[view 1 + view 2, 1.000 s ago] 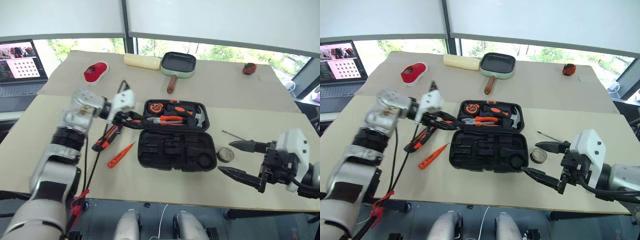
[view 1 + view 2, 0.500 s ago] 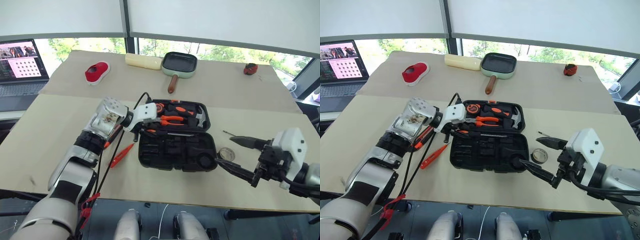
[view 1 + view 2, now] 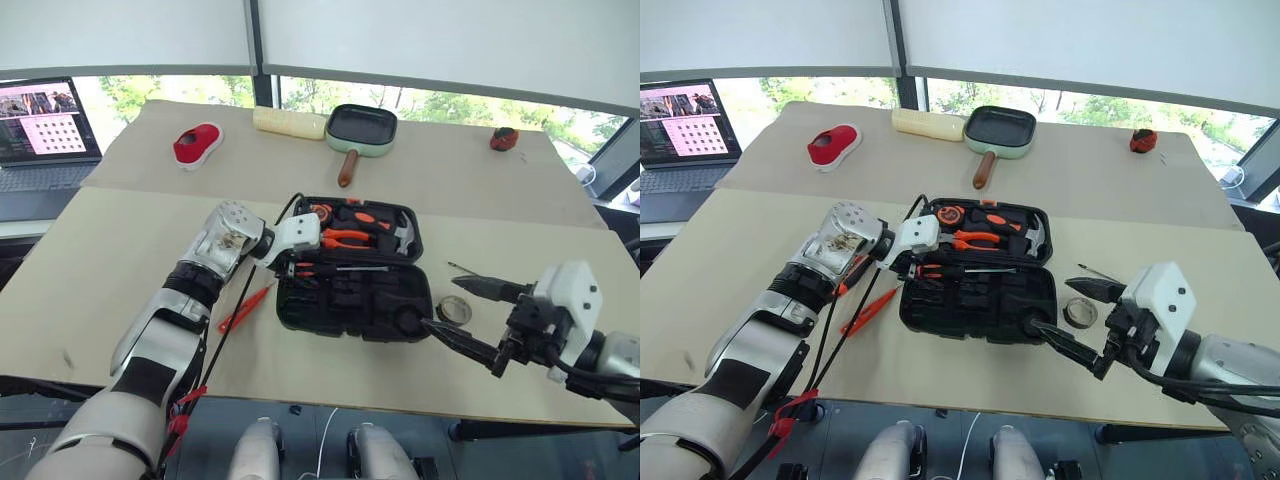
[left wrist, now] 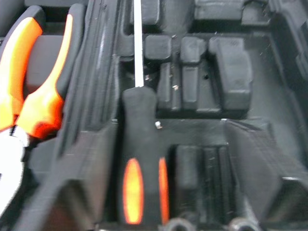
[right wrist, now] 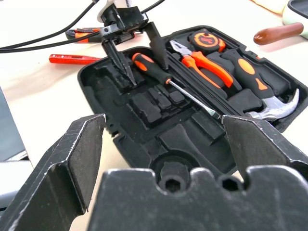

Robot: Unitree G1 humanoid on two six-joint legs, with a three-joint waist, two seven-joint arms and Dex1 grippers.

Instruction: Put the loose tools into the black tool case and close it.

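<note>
With left claw point(image 5: 137, 60) spread, screwdriver point(image 5: 159, 73) in tool case point(image 3: 405, 310).

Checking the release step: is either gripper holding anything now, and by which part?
Nothing is held. The left gripper stands open astride the screwdriver handle, which lies in the case. The right gripper is open and empty.

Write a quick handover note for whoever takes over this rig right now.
Left tool: open, over the left end of the open case, fingers either side of a screwdriver, not gripping.
Right tool: open, empty, by the case's right end.
Done: that screwdriver lies in the case.
Left: tester pen and knife on the table left of the case, tape roll on the right; then shut the case.
</note>
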